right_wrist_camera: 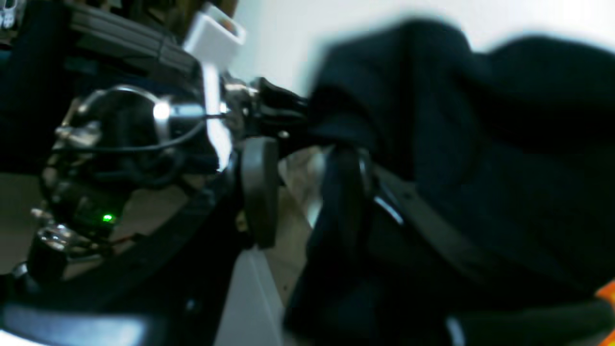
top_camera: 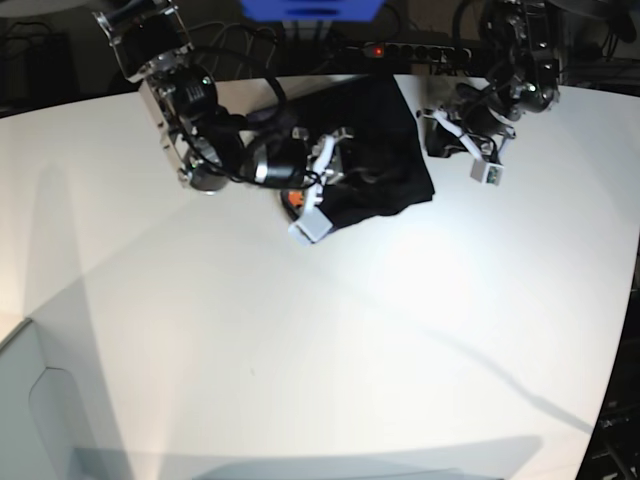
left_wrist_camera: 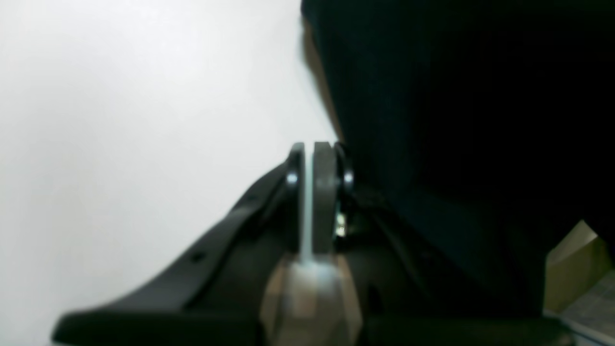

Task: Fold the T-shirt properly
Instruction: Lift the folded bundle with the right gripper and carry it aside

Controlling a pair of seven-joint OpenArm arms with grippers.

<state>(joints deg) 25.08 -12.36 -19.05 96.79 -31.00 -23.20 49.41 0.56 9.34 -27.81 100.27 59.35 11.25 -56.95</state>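
T-shirt (top_camera: 375, 150): black, bunched at 12 o'clock on the white desk (top_camera: 300, 350). Right gripper (right_wrist_camera: 300, 192): part open over cloth, view blurred. Left gripper (left_wrist_camera: 314, 158): jaws together, beside the hem, holding nothing. Risk: a one-sided lift drags the heap into a twist.

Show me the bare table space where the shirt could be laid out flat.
The white table is bare in front of the T-shirt, out to the near edge, and along its left side. It is crowded at the far edge: the right claw is over the bunched shirt, and the left claw is beside it.
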